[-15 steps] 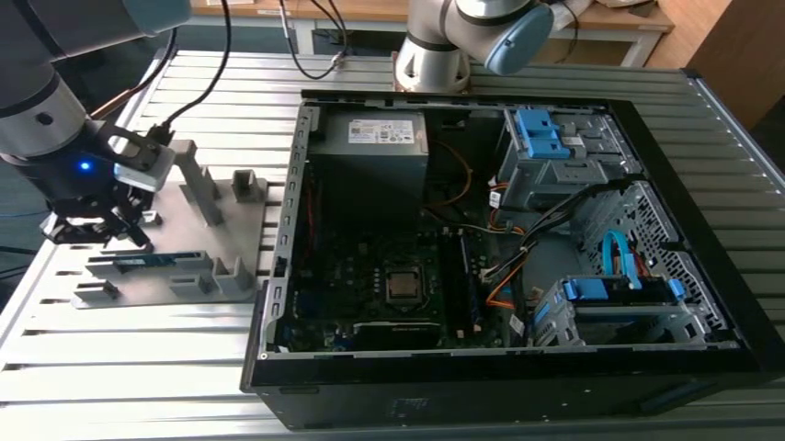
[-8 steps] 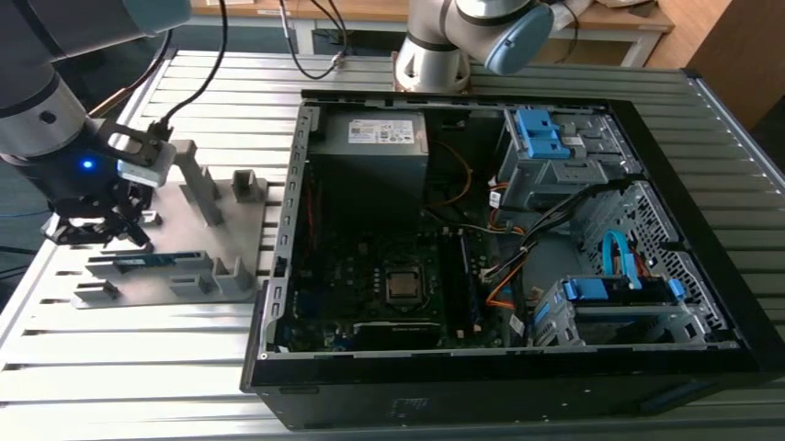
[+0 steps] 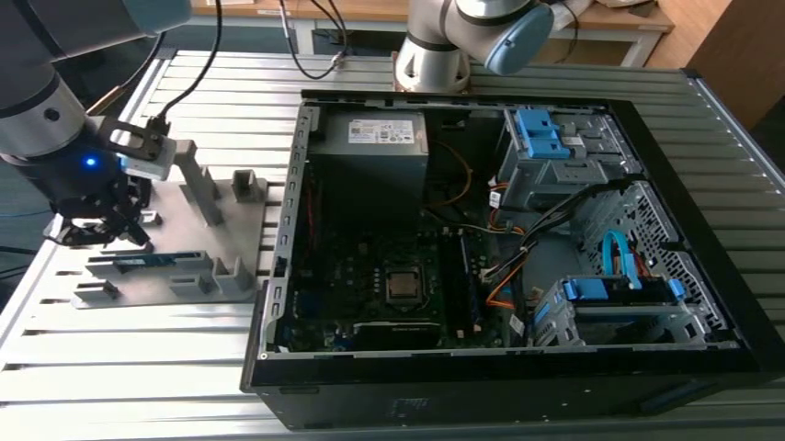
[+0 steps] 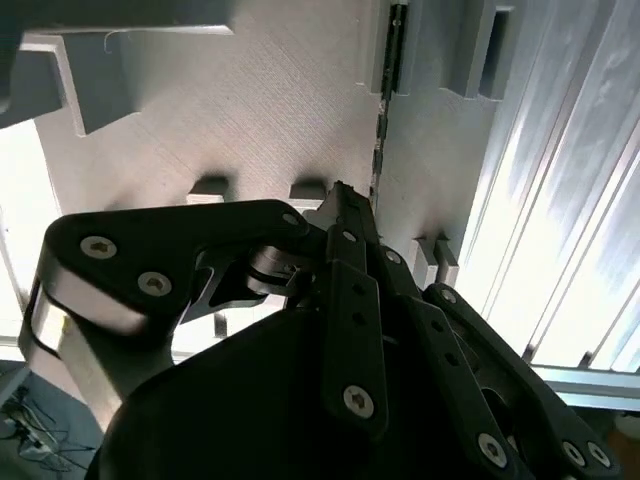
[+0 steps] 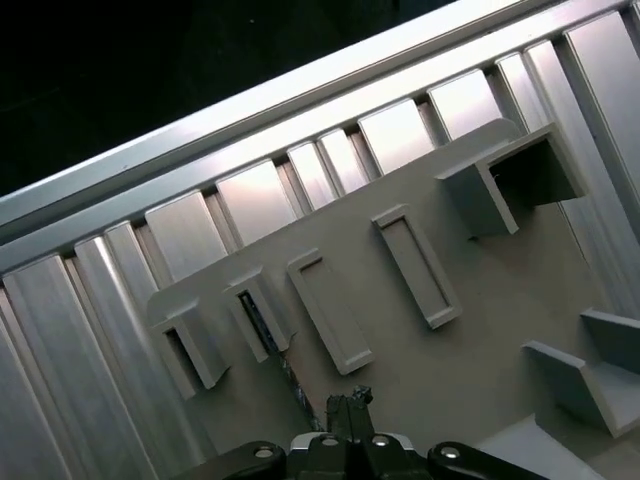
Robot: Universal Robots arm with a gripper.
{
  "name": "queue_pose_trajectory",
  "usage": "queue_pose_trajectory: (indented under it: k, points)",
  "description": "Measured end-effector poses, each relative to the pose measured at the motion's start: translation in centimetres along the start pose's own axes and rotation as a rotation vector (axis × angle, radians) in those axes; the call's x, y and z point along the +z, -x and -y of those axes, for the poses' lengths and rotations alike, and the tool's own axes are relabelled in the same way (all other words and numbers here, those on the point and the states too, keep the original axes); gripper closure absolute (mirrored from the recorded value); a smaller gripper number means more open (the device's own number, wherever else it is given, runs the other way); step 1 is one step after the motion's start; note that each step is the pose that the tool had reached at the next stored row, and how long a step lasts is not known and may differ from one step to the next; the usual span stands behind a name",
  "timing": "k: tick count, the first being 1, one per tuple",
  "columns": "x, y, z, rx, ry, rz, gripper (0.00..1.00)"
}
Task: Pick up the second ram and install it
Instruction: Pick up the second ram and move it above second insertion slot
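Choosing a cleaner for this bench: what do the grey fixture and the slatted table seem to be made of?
Grey fixture: probably plastic, matte; fine parallel lines on its plate in the second wrist view hint at printing or milling. Slatted table: looks like aluminium, bright satin ribs with glare.

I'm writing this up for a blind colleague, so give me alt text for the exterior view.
A robot arm's gripper hangs low over a grey fixture plate at the exterior view's left, close to the second ram standing in it. An open computer case lies beside it on a slatted metal table.
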State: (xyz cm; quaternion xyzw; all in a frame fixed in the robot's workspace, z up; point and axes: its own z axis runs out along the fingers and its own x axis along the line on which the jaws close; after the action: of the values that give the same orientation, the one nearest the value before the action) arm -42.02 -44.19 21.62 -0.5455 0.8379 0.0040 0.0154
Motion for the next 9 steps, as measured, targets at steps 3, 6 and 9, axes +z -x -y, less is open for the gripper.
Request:
queue_pose_trajectory:
  k: [3,6,9]
  points:
    - [0.0,0.0,0.0,-0.034,0.0011,0.0003,0.9]
    - [0.0,0.0,0.0,-0.067,0.002,0.0007,0.9]
    - [0.0,0.0,0.0,-0.1,0.003,0.001,0.9]
